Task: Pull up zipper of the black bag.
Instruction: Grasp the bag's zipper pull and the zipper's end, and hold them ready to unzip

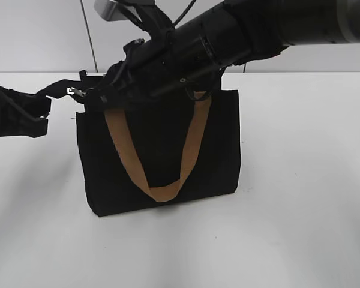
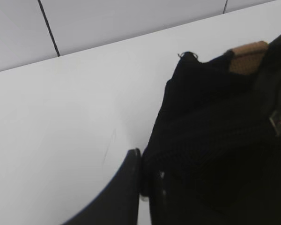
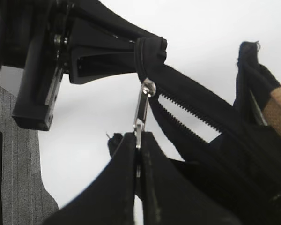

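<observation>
Zipper pull pinched, bag end braced.

Stood upright mid-table: boxy black fabric bag (image 1: 159, 150). Right gripper (image 3: 137, 140) clamped on silver metal zipper pull (image 3: 143, 105); left gripper (image 1: 39, 108) gripped the bag's left end tab. Best drawn steadily along the black zipper (image 3: 187, 112), fabric kept taut.

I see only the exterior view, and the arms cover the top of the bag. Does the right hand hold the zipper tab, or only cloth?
Observer: The right wrist view shows the right hand shut on the silver pull tab, which is pinched between its two fingers.
Operator: And what does the left hand grip?
Observer: The left hand clamps the folded fabric end of the black bag, just above the tab.
Operator: Is the zipper closed beside the tab?
Observer: No. The zipper teeth stand apart there, and a gap shows between the two rows.
</observation>
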